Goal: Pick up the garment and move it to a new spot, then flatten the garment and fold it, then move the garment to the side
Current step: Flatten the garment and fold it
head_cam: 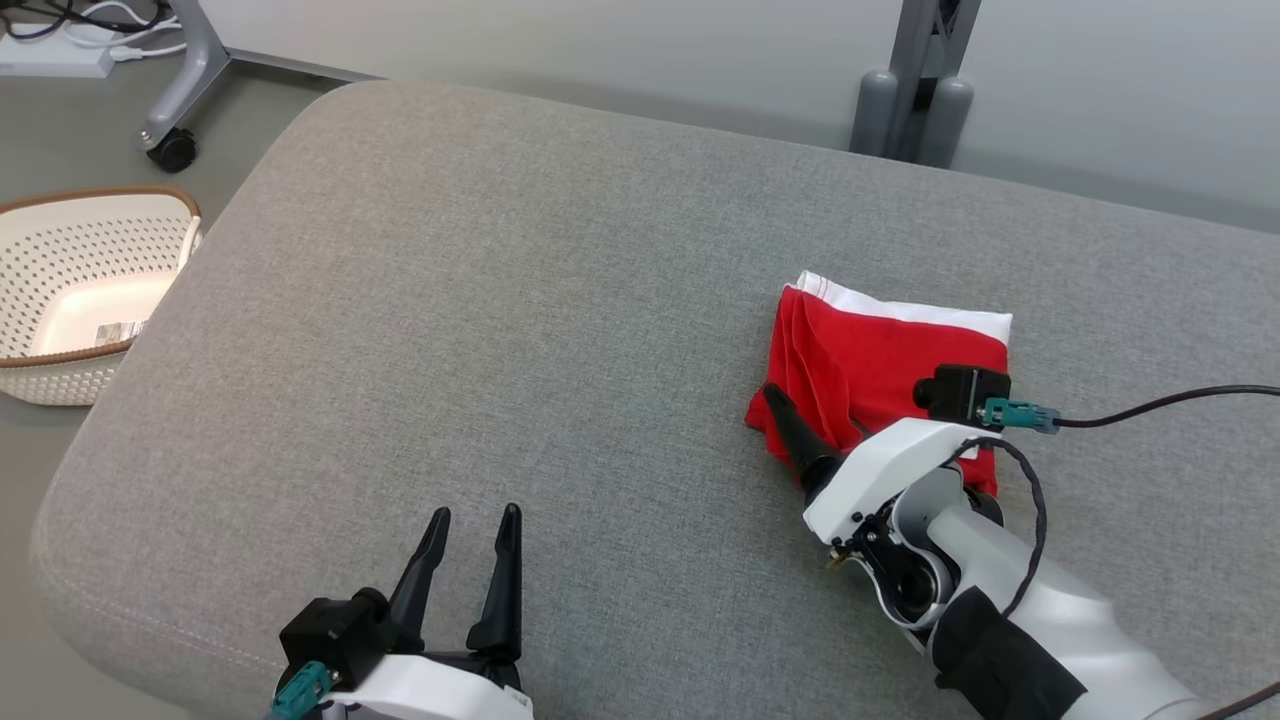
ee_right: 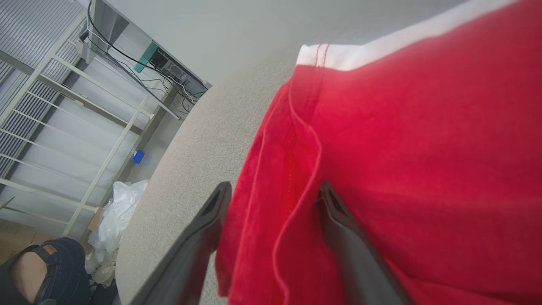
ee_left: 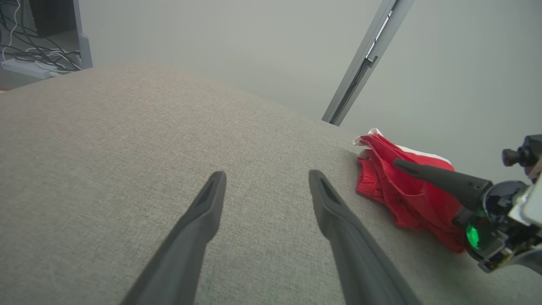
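Robot lab or test room, not a home: grey padded bench (head_cam: 500, 350) on bare floor against a plain wall. Left of the bench sits a perforated basket (head_cam: 40, 270). Past its far-left corner are a power strip (head_cam: 55, 60) with loose cables and a stand's caster (head_cam: 172, 150). Behind the bench is a grey metal post (head_cam: 915, 100), and off its end white racking (ee_right: 84, 127).

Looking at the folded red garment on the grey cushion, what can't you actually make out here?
- Right wrist view: the garment runs off the right and bottom edges, past the open right gripper.
- Head view: the garment's near corner lies hidden under the right gripper's white wrist; so does one of its fingers.
- Head view: the label in the basket is too small to read.
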Controlling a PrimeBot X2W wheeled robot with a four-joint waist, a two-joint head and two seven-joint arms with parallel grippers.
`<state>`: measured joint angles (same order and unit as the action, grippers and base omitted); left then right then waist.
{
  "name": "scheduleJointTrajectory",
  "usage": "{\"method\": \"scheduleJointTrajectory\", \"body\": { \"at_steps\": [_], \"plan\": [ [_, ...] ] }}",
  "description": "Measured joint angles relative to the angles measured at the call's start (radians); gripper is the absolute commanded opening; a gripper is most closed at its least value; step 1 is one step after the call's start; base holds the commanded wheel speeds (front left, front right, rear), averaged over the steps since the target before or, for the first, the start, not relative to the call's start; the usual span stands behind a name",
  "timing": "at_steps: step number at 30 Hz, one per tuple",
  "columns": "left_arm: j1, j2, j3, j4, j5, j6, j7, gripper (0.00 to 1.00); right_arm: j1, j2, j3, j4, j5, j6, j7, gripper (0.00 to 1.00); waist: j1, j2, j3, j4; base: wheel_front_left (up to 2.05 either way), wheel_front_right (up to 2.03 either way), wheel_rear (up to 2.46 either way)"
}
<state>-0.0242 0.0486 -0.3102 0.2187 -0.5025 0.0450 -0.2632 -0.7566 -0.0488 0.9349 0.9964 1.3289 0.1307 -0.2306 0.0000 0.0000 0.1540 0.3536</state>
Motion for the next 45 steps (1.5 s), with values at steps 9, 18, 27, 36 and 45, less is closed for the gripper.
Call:
{"method": "scheduleJointTrajectory", "body": {
  "at_steps": [9,18,27,36,45],
  "plan": [
    [0.001,0.0,0.024,0.004,0.012,-0.006,0.0,1.0,-0.037,0.0,0.07,0.004,0.032,0.0,-0.021,1.0,0.0,0.0,-0.031,-0.036,0.0,0.0,0.0],
    [0.001,0.0,0.062,-0.027,0.041,-0.017,0.0,1.0,-0.1,0.003,0.068,0.019,0.039,0.0,-0.027,1.0,0.0,0.0,-0.078,-0.098,0.0,0.0,0.0],
    [-0.032,0.001,0.107,-0.118,0.058,-0.018,0.0,1.0,-0.214,-0.055,-0.256,0.041,-0.327,0.0,-0.031,1.0,-0.0001,0.0,-0.096,-0.194,0.0,0.0,0.0],
    [-0.064,0.0,0.143,-0.155,0.07,-0.016,0.0,1.0,0.093,-0.14,-0.692,-0.285,-0.79,0.0,-0.031,1.0,0.0,0.0,-0.092,-0.284,0.0,0.0,0.0],
    [-0.06,0.0,0.152,-0.156,0.071,-0.012,0.0,1.0,0.437,-0.053,-0.897,-0.611,-1.042,0.0,-0.031,1.0,0.0,0.0,-0.077,-0.333,0.0,0.0,0.0]
  ]
}}
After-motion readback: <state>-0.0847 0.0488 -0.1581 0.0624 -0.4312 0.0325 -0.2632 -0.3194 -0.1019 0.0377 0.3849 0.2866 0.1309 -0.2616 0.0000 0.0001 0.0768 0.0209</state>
